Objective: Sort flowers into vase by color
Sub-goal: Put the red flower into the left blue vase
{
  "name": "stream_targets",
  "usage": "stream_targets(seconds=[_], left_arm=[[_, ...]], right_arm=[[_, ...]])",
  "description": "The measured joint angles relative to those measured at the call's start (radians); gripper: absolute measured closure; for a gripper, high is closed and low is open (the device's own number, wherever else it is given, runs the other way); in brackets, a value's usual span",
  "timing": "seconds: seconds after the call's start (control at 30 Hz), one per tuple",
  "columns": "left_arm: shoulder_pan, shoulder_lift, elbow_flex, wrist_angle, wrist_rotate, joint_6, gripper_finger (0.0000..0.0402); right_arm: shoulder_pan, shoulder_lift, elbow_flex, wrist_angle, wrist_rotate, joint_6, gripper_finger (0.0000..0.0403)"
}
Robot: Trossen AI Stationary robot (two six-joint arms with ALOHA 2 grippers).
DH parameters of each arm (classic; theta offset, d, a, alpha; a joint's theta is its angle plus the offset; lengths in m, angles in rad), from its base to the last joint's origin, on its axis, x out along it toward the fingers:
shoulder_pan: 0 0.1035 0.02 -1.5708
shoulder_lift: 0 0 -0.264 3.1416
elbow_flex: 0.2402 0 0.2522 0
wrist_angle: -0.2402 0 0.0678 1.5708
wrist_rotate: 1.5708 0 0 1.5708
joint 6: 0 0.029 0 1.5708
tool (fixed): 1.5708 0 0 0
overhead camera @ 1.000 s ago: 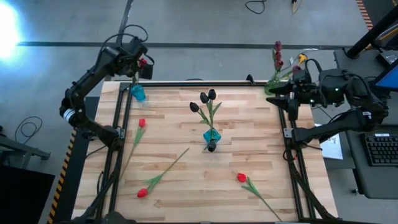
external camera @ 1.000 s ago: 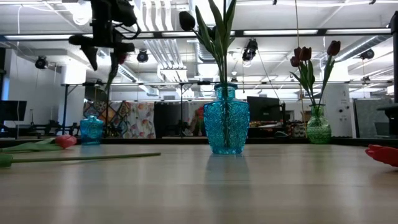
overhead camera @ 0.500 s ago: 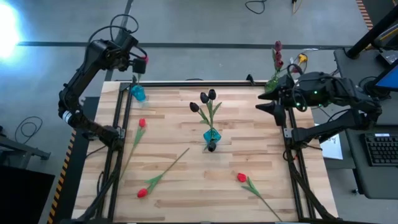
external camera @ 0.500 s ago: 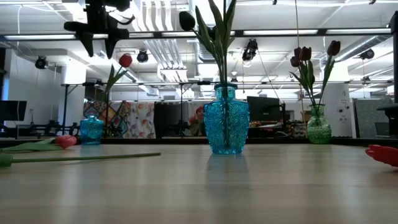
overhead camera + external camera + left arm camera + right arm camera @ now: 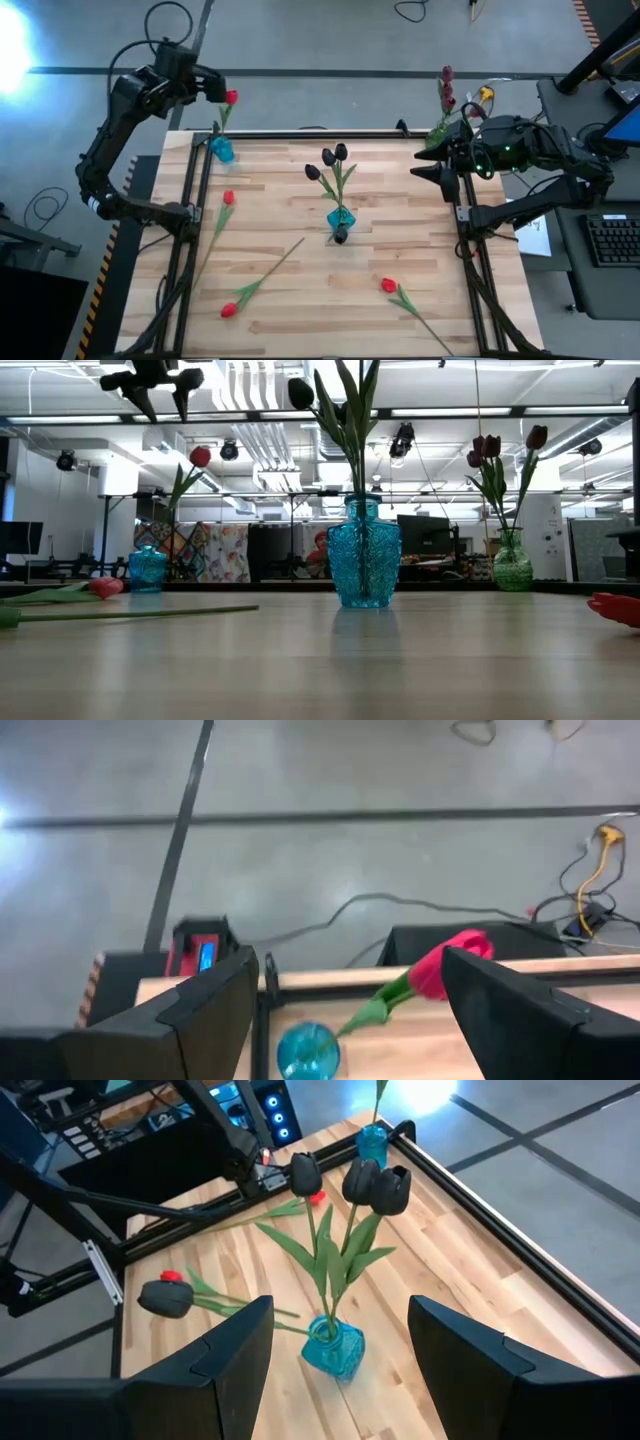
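A red tulip [image 5: 231,97] stands with its stem in the small blue vase [image 5: 221,150] at the table's far left corner, its head leaning out beyond the far edge. My left gripper [image 5: 210,84] hangs open above and just left of that head [image 5: 450,960], touching nothing; the low view shows it high up [image 5: 160,385]. Four black tulips [image 5: 328,160] are in the blue centre vase [image 5: 340,217]. Dark maroon tulips [image 5: 447,85] stand in a green vase [image 5: 512,565] at the far right. My right gripper [image 5: 420,166] waits open over the right edge.
Three red tulips lie flat on the wooden table: one near the left rail [image 5: 228,198], one at the near left [image 5: 229,310], one at the near right [image 5: 388,285]. Black rails [image 5: 195,230] run along the left, far and right edges.
My left gripper has risen and drawn back from the small blue vase, toward the left and out beyond the far edge. The red tulip stays in that vase, its head now showing clear of the fingers. My right gripper has shifted a little toward the table's left.
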State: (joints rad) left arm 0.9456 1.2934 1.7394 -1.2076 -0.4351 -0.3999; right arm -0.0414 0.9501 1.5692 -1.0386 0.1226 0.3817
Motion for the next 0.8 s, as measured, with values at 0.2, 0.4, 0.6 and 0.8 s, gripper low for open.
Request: stream_targets(seconds=[0.2,0.4,0.6,0.8], left_arm=[[-0.026,-0.070,-0.001,0.127,0.000,0.106,0.0104],[-0.127,-0.157,-0.001,0.172,0.247,0.233,0.0106],[-0.419,-0.198,-0.026,0.023,0.434,0.151,0.0124],[-0.829,-0.205,-0.214,-0.297,0.209,-0.310,0.0128]], right_arm=[[0.000,0.000,0.000,0.003,0.000,0.000,0.0179],[0.000,0.000,0.000,0.011,0.000,0.000,0.0179],[0.000,0.000,0.000,0.026,0.000,0.004,0.0179],[0.000,0.011,-0.002,0.031,0.020,0.049,0.0179]])
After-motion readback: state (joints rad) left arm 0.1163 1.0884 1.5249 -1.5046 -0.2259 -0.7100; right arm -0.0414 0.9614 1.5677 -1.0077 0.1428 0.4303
